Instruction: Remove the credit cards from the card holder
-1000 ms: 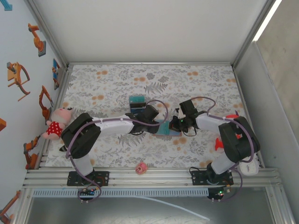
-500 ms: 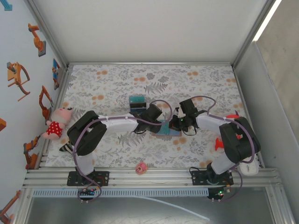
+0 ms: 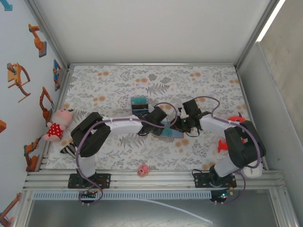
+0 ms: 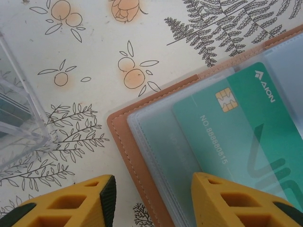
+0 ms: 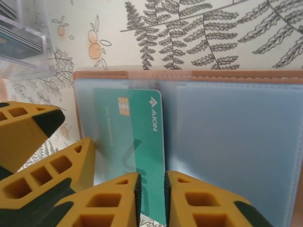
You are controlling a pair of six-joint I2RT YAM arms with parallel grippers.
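**A:** What lies nearest the arms' bases?

**B:** A small pink toy [image 3: 143, 170] on the floral cloth [image 3: 104, 85], well apart from everything else.

**A:** And the grippers?

**B:** They meet at mid-table over the card holder [image 5: 236, 142], which lies open and flat. The right gripper [image 5: 151, 183] is released. Its jaws stand a narrow slit apart above the near end of the teal card [image 5: 142, 127], pinching nothing. The left gripper [image 4: 152, 182] stands wide and grasps nothing, one finger over the cloth and the other over the holder's corner.

**A:** Where is the card?

**B:** In the holder's end pocket, partly under the clear film, with its chip and logo showing.

**A:** And beyond that?

**B:** A clear box [image 3: 139, 105] just past the left gripper, holding stacked cards [image 5: 16, 40].
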